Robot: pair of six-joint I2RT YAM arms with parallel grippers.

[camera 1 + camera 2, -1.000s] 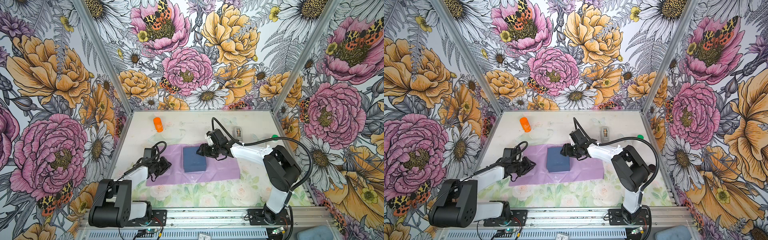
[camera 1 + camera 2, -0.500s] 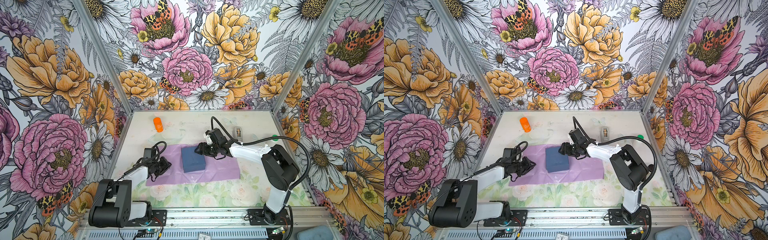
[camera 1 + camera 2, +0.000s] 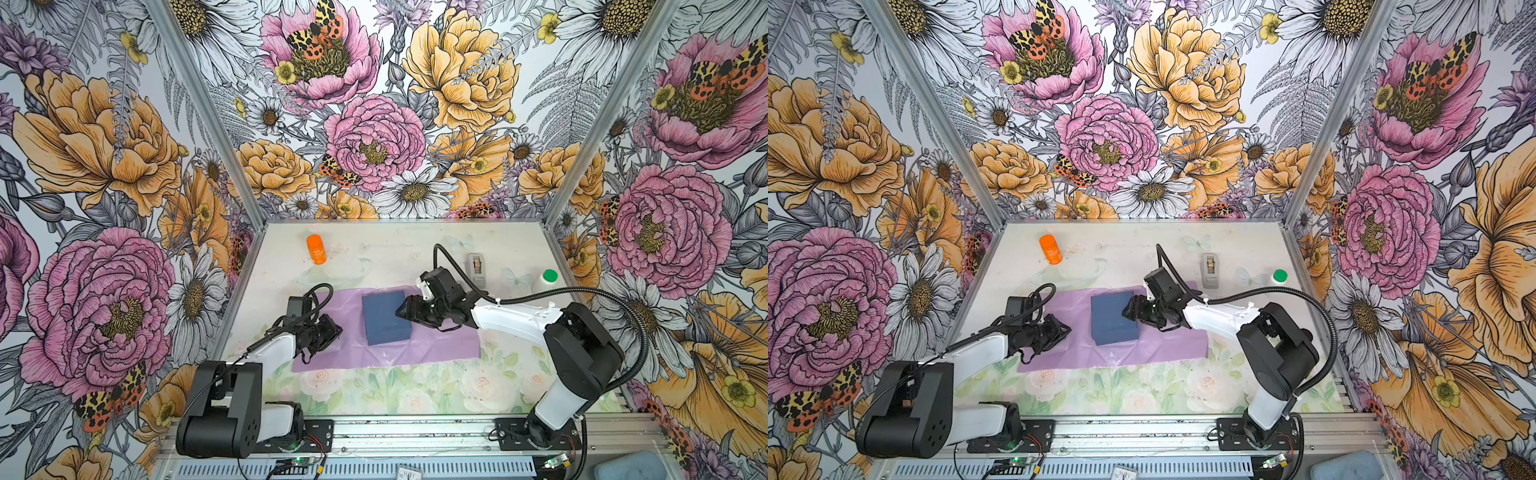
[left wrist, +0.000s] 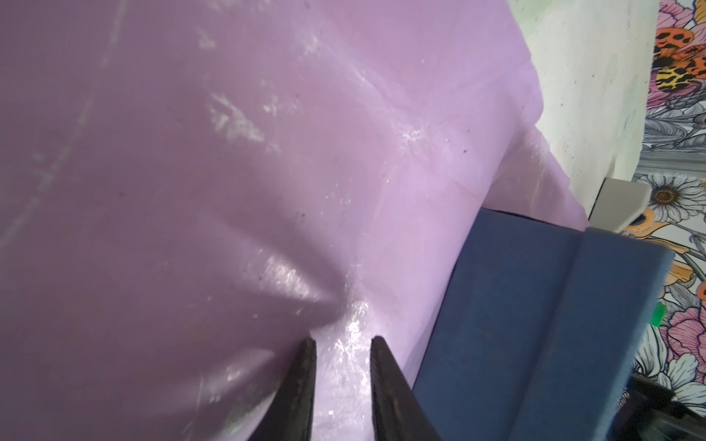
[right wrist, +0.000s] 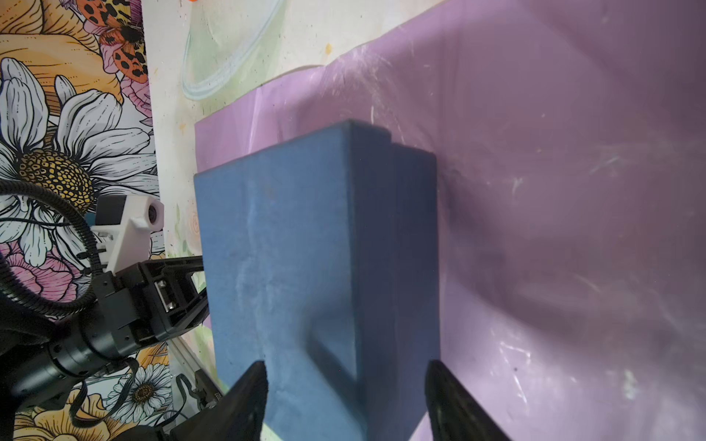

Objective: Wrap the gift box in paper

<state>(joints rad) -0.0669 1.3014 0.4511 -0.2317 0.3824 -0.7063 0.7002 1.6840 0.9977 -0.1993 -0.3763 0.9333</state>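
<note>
**Q:** Where's your gift box (image 3: 384, 320) at right now?

**A:** It's sitting on the paper (image 3: 440, 345), mid counter (image 3: 395, 253). Your right claw (image 3: 401, 312) is spread wide and touching the box's right edge. Your left claw (image 4: 342, 343) has just a narrow gap, tips down on the paper's left end.

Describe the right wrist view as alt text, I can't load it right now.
The right gripper, jaws open, straddles the near end of the dark navy matte gift box, one fingertip over its top face, one beside its side wall. The box lies on the creased glossy lilac paper; the left arm shows beyond it.
</note>
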